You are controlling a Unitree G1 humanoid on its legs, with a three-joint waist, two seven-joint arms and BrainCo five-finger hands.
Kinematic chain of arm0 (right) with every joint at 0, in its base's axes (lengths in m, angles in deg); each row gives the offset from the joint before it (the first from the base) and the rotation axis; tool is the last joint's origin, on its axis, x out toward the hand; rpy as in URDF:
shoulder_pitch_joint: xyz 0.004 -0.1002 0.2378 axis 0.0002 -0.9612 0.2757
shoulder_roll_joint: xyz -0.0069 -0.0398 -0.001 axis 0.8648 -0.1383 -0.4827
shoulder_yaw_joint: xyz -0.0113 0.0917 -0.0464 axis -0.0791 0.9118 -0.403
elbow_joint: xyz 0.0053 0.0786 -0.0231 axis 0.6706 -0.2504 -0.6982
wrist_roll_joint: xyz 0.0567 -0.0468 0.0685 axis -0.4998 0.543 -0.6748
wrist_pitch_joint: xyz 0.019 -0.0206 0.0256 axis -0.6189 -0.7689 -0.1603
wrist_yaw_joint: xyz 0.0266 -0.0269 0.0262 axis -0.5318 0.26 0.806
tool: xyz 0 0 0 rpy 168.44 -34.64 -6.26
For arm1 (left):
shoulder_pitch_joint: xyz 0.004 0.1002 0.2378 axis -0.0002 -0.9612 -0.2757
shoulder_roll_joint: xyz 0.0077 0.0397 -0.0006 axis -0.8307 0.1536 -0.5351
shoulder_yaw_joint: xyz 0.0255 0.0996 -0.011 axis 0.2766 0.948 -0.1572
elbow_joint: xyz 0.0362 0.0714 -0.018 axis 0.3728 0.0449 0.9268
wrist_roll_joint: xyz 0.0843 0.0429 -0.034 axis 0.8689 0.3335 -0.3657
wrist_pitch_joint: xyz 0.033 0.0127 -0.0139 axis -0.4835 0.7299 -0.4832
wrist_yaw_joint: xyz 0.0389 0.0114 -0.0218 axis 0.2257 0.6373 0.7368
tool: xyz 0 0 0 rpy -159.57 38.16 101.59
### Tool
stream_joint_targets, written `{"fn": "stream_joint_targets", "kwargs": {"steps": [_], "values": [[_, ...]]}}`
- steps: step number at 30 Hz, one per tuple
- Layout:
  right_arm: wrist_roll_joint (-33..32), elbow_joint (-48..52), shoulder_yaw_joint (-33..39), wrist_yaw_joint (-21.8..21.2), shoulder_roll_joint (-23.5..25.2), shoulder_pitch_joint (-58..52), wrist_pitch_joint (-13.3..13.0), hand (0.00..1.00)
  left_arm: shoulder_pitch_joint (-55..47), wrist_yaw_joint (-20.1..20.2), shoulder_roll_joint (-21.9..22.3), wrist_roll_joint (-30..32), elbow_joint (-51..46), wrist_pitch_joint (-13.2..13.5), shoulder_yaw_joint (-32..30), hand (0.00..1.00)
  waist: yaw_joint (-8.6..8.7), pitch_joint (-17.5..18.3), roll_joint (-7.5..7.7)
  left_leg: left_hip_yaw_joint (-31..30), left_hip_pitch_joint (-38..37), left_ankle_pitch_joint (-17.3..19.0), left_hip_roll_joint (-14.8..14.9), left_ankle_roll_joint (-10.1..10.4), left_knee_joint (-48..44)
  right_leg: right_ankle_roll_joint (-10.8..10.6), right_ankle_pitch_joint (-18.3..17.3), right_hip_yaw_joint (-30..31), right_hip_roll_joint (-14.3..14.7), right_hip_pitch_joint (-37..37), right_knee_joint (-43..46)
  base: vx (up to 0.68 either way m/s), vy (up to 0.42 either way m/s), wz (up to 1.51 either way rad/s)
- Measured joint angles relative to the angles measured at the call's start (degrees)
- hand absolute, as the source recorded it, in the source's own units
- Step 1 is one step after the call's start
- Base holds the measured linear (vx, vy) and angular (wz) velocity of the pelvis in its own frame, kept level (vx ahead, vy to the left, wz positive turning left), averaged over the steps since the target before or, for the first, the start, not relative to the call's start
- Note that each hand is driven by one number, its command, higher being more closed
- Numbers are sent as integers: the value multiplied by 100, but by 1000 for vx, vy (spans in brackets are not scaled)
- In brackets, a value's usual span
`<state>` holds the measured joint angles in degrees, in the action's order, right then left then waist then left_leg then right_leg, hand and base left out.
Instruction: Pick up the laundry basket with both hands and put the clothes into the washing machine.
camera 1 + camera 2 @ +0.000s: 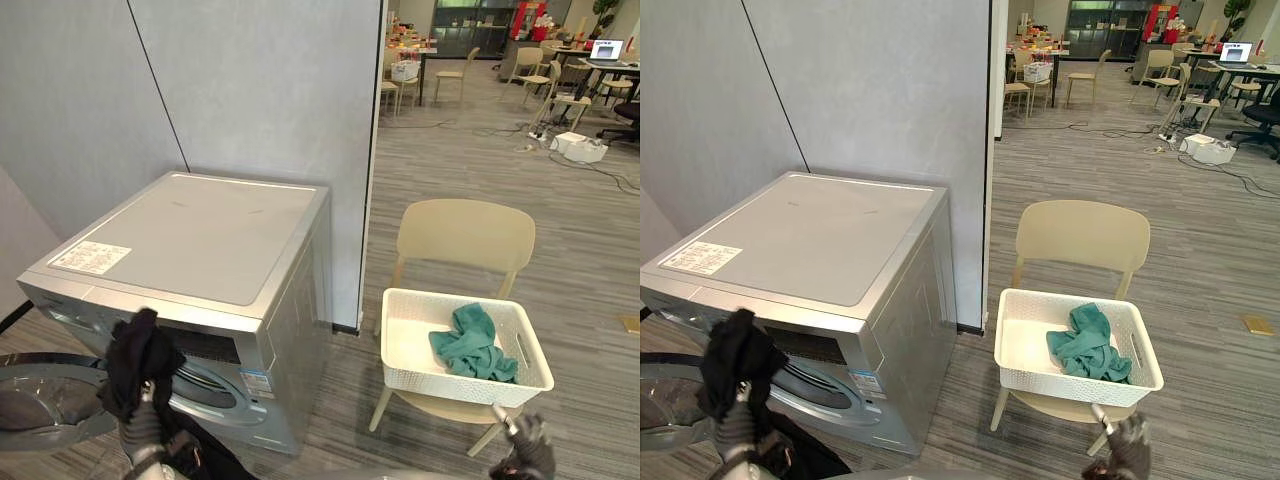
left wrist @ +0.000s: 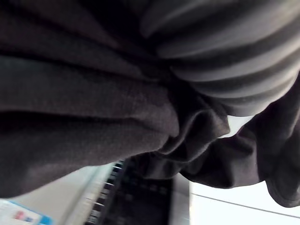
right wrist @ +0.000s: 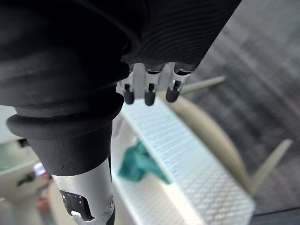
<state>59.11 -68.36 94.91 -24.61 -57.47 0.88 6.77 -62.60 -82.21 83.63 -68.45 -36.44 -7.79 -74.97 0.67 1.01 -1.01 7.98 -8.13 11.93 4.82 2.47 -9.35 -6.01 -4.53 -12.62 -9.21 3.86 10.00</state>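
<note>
White laundry basket point(image 1: 450, 385), a teal cloth point(image 1: 470, 345) inside, sits on a beige chair point(image 1: 465, 235) at lower right; the right hand point(image 1: 527, 452) hangs loose and empty just below its near rim. At lower left, the left hand point(image 1: 140, 428) clutches a bunched black garment point(image 1: 140, 355) before the silver washing machine point(image 1: 200, 240). Its white top label point(image 1: 90, 257) is too small to read.

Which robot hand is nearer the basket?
Right. The right robot hand hangs close by the basket's near right corner; the left robot hand holds a black cloth before the washer, well off to the basket's left.
</note>
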Motion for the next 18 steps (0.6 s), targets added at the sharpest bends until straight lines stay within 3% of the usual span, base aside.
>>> {"fn": "stream_joint_targets", "kwargs": {"steps": [5, 7, 13, 18], "values": [[3, -2280, 479, 6, -125, 282, 15, 0, 480, 4, -179, -1, 2247, -115, 145, 100, 1, -30, 73, 95, -48, 11, 36, 17, -4, 7, -3, 55, 36, -2, 0, -15, -10, -8], [-16, -2861, 751, 3, -131, 317, 25, 0, 509, 36, -190, 0, 2725, -170, 271, 100, 0, -32, 68, 221, -121, 17, 69, 29, 50, 20, 8, 182, 82, -17, -17, -24, -5, -27], [49, -3429, 779, 4, -114, 326, 136, 0, 597, 249, -215, 60, 3116, -173, 418, 100, 4, -35, 77, 326, -189, 14, 116, 70, 115, 34, 20, 217, 137, -42, -36, -9, -13, -11], [238, -3466, 340, 5, -276, 554, 151, 0, 720, 297, -253, 218, 3289, -167, 734, 100, -50, -160, 103, 133, -61, -34, 45, 86, 130, 26, 2, 123, 85, -138, 53, -7, -1, 12]]}}
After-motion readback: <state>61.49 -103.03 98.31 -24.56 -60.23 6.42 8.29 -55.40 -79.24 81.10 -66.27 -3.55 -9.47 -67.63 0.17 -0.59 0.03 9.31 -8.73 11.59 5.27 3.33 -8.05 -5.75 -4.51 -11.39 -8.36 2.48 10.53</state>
